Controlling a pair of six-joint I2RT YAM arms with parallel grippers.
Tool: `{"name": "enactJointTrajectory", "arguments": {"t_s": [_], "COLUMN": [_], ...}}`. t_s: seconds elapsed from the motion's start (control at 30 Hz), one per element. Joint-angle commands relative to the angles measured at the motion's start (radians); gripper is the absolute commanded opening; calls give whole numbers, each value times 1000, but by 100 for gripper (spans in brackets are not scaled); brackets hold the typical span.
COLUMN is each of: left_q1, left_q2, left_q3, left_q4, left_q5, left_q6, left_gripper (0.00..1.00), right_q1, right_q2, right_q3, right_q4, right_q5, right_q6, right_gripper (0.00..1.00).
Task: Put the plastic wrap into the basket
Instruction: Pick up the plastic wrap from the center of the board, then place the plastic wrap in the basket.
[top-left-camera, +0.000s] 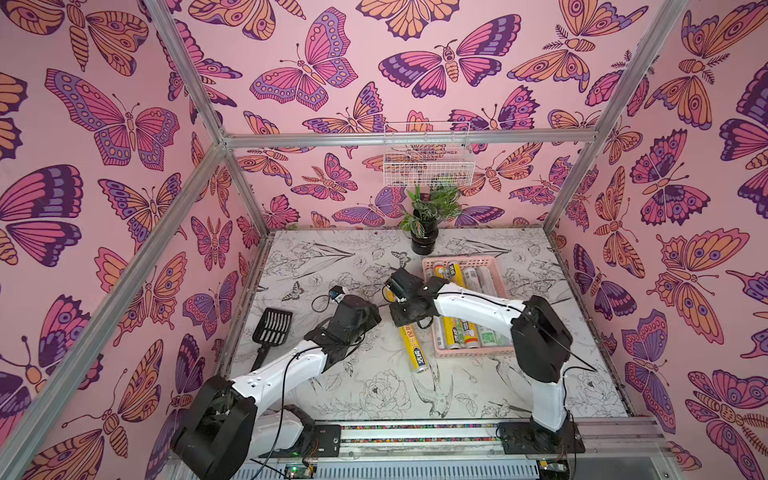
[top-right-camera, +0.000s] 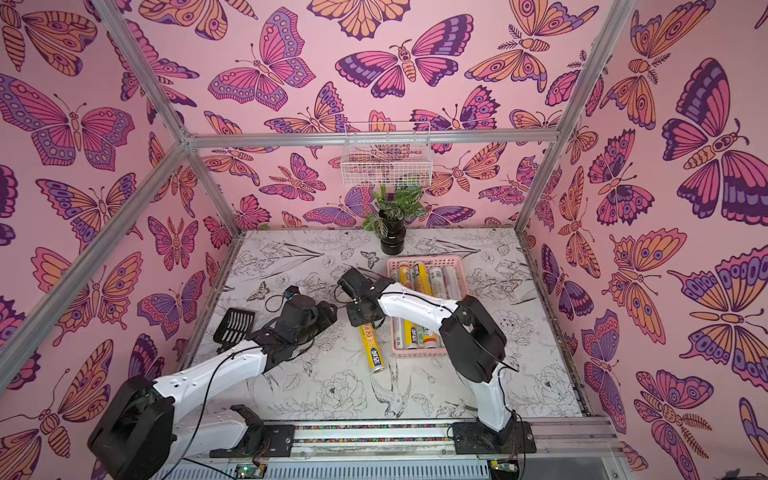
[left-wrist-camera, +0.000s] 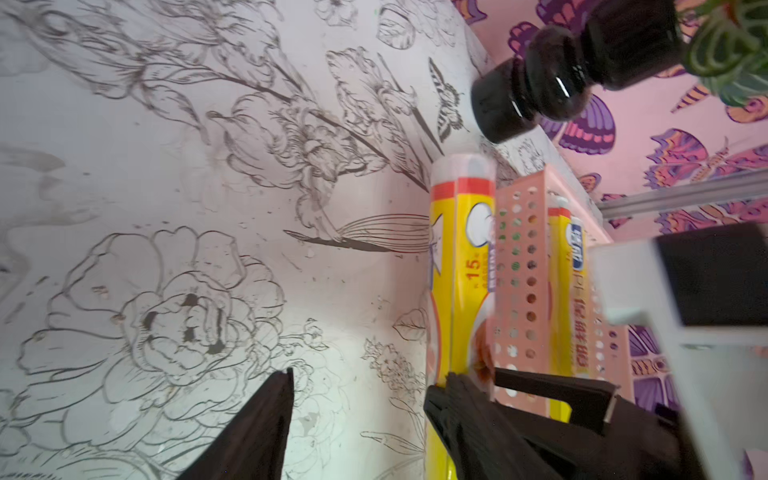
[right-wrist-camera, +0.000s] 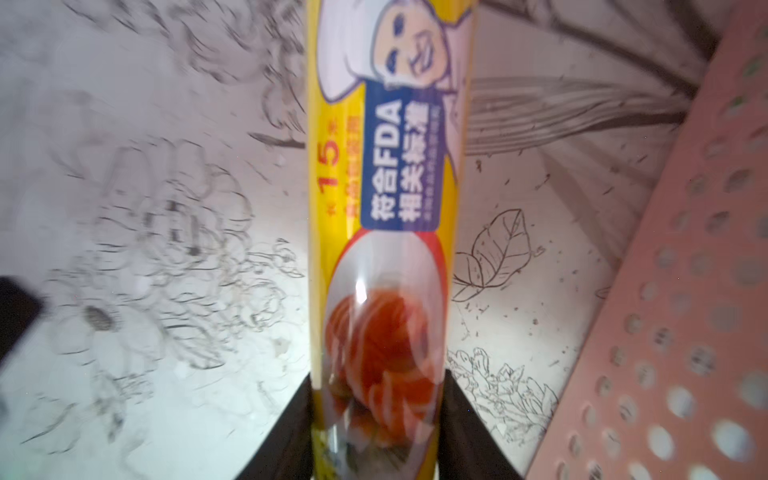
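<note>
We see one yellow roll (top-left-camera: 413, 348) of plastic wrap held above the table (top-left-camera: 332, 266), just beside the left wall of the pink basket (top-left-camera: 469, 353). Its long axis runs near to far, roughly parallel to the rolls (top-left-camera: 457, 336) lying inside. Our right arm reaches across the basket with its wrist bent down, and the right gripper (right-wrist-camera: 378, 384) pinches the yellow roll between both fingers. The left gripper (left-wrist-camera: 368, 374) is spread and empty, one finger beside the roll. In both top views the right wrist hides the roll's middle, and both wrist views are blurred.
</note>
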Motion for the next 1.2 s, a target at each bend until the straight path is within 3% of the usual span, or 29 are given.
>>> {"name": "enactJointTrajectory", "arguments": {"t_s": [0.0,0.3,0.63,0.87,1.17], "left_q1": [8,1,-125,-198,-236], "left_q2": [-9,39,351,534,678], "left_q3": [43,83,386,586,784], "left_q4": [72,258,273,211,46], "left_q5": [127,301,476,532,534], "left_q6": [109,136,222,237,283], "left_gripper": [66,68,71,73,75], "right_q1": [-14,-86,-366,-532,-629], "right_q2": [-129,-419,-610,-616,-536], "right_q3": [-38,-200,-325,-330,-324], "right_q4": [75,85,5,-88,-96], "right_q5": [18,166,42,-31,-61], "right_q6": [23,18,-53,-161,-237], "right_gripper": [30,29,28,28,28]}}
